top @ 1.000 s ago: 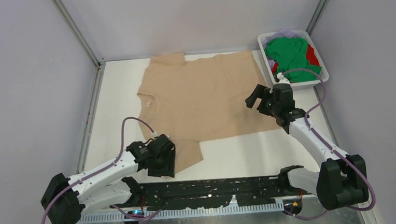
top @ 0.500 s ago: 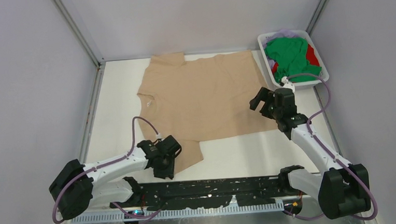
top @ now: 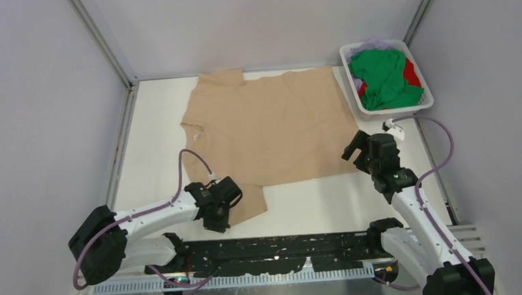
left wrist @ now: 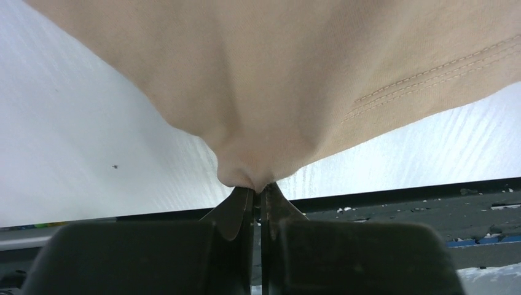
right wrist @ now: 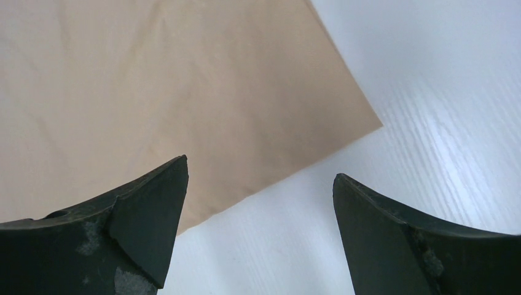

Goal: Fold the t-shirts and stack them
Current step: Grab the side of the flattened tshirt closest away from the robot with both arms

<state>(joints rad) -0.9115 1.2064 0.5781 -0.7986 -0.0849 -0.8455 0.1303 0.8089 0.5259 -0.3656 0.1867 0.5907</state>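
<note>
A large beige t-shirt [top: 264,127] lies spread flat on the white table, neck to the left. My left gripper [top: 226,210] sits at its near sleeve and is shut on a pinched fold of the beige cloth [left wrist: 276,74], which bunches at the tips of the left gripper [left wrist: 258,187]. Above the shirt's near right hem corner [right wrist: 153,92] my right gripper [top: 359,148] hovers open, nothing between the tips of the right gripper [right wrist: 261,169]. Green [top: 380,75], red [top: 411,70] and lilac [top: 374,45] t-shirts lie crumpled in the basket.
The white slatted basket [top: 422,78] stands at the far right corner of the table. Grey walls with metal posts close in the left, back and right. A black perforated rail [top: 271,253] runs along the near edge between the arm bases.
My left gripper has closed on the beige sleeve. The right arm has pulled back toward the near right, from over the shirt to its hem corner, still open.
</note>
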